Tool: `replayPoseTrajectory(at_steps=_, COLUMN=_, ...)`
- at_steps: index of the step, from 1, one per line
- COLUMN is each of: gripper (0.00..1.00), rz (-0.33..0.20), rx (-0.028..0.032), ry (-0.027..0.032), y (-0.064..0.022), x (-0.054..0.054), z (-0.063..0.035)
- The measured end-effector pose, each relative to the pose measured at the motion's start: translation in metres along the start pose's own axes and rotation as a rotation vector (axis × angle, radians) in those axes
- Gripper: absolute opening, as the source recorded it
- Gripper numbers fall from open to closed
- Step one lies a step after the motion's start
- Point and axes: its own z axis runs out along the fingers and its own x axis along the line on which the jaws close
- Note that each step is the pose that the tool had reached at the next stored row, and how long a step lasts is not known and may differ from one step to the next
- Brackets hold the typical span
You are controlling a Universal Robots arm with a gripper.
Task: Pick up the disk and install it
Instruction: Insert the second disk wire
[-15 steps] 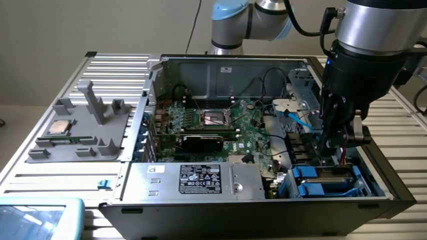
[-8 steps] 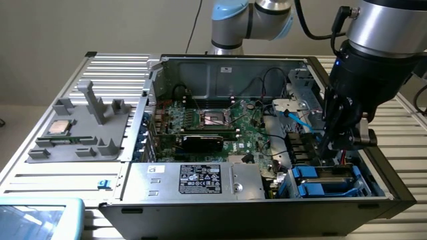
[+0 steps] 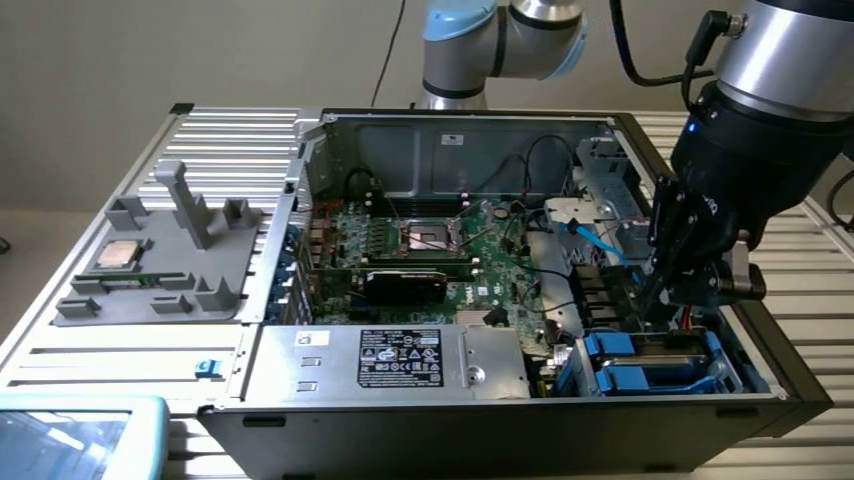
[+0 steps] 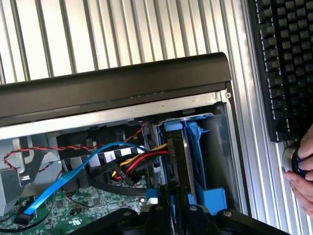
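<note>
Jaws nearly closed, clamped on the disk (image 4: 177,161), held edge-on and partly down in the blue drive bay (image 4: 208,196) at the case's front corner. Gripper (image 3: 674,295) low inside the computer case (image 3: 441,140), at the exterior view's right. Best kept square to the bay rails, pressed straight, clear of the red and yellow power leads (image 4: 142,161) just beside. Wrist view: disk edge, blue cable (image 4: 63,181), a keyboard (image 4: 283,63), a person's hand (image 4: 303,166). Exterior view: motherboard (image 3: 441,250), grey fixture (image 3: 174,250) on the bench (image 3: 227,130).

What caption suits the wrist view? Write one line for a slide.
Gripper shut on the disk, edge-on in its blue bracket, inside the case beside the cables.
</note>
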Motion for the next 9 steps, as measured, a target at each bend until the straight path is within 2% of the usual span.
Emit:
replayPoseTrajectory(at_steps=2, gripper=0.16, rz=0.0, rx=0.0, ry=-0.0001, y=0.0006, x=0.0, z=0.0)
replayPoseTrajectory(at_steps=6, gripper=0.16, rz=-0.006, rx=-0.0003, ry=0.0, y=0.0084, x=0.0007, z=0.0)
replayPoseTrajectory(at_steps=9, gripper=0.16, rz=-0.007, rx=-0.0003, ry=0.0, y=0.0085, x=0.0001, z=0.0007)
